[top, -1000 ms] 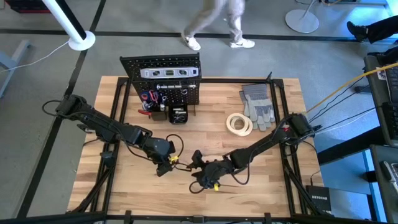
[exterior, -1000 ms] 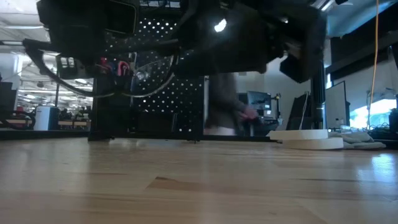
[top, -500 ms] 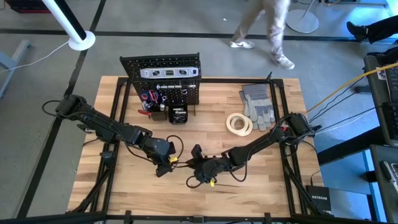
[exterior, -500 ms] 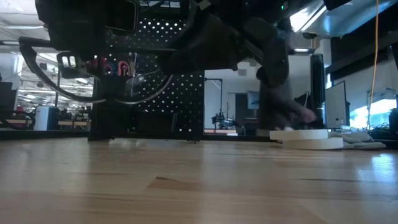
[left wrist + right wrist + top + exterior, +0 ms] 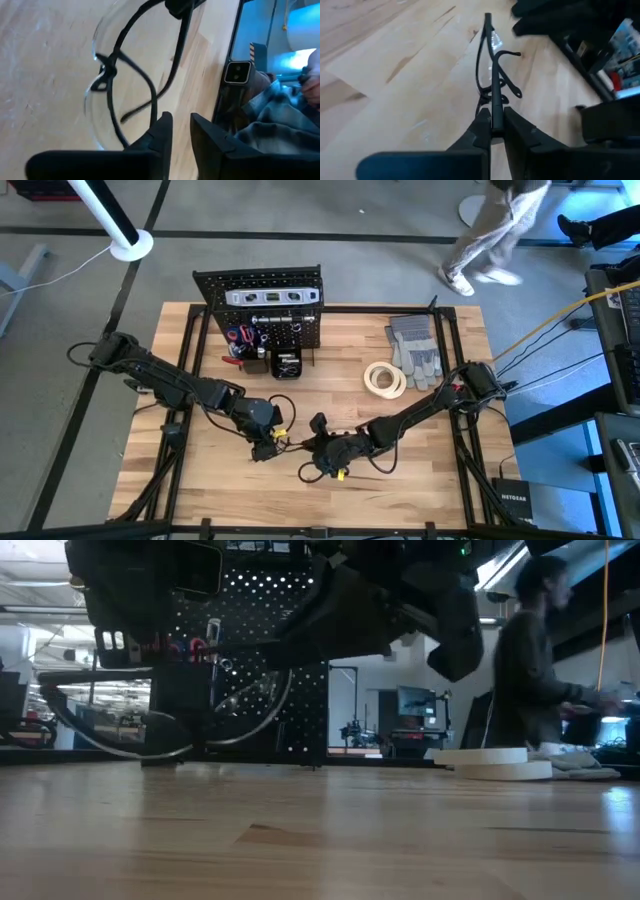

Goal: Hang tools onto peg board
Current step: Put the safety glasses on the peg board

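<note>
Black-framed safety glasses (image 5: 492, 75) are held above the wooden table (image 5: 440, 470), out in front of the peg board (image 5: 262, 305) and well apart from it, between the two grippers. The right gripper (image 5: 492, 122) is seen clamped on one thin temple arm, the fingers pressed together with the arm running out between them. The left gripper (image 5: 181, 131) sits just beside the glasses with a narrow gap between its fingers (image 5: 161, 131); nothing is seen between them in the left wrist view, so it is judged to have let go. The glasses are judged light, with a clear curved lens (image 5: 102, 82) that is slippery and easily scratched, and with hinged temple arms that may fold or flex under load. A hold on the lens should therefore be avoided; the frame or a temple arm near its hinge is judged the better place. Because the present hold is on a slender arm, swinging or twisting of the glasses is to be expected while they are carried toward the peg board. A silver bar level (image 5: 272, 296) is already mounted on the peg board, and a white tape roll (image 5: 384, 380) lies on the table to the board's right.
</note>
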`<action>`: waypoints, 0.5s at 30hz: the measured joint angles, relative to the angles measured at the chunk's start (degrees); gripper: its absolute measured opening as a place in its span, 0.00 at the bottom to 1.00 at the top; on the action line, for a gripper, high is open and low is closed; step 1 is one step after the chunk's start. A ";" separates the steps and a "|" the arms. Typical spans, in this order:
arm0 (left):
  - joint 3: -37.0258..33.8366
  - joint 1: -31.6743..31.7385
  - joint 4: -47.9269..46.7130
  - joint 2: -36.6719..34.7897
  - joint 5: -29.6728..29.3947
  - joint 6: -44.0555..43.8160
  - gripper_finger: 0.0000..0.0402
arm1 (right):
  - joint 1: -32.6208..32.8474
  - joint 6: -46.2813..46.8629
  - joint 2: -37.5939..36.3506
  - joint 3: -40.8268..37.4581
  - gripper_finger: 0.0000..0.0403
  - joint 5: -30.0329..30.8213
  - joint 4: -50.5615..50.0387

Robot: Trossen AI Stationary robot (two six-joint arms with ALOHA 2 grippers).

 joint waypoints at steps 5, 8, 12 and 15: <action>0.04 0.82 -3.53 -2.00 2.42 0.04 0.18 | 0.00 8.08 0.00 0.00 0.07 -1.74 -2.94; 0.04 0.99 -5.70 -5.16 1.61 0.70 0.18 | -0.72 15.88 -0.78 0.00 0.07 -3.35 -5.79; 0.04 -1.46 -5.57 -10.43 -7.20 3.59 0.18 | -3.10 26.61 -3.09 -0.35 0.07 -7.41 -10.01; 0.04 -5.30 -5.43 -12.77 -16.49 8.17 0.18 | -5.39 32.74 -4.52 -2.34 0.07 -11.21 -10.46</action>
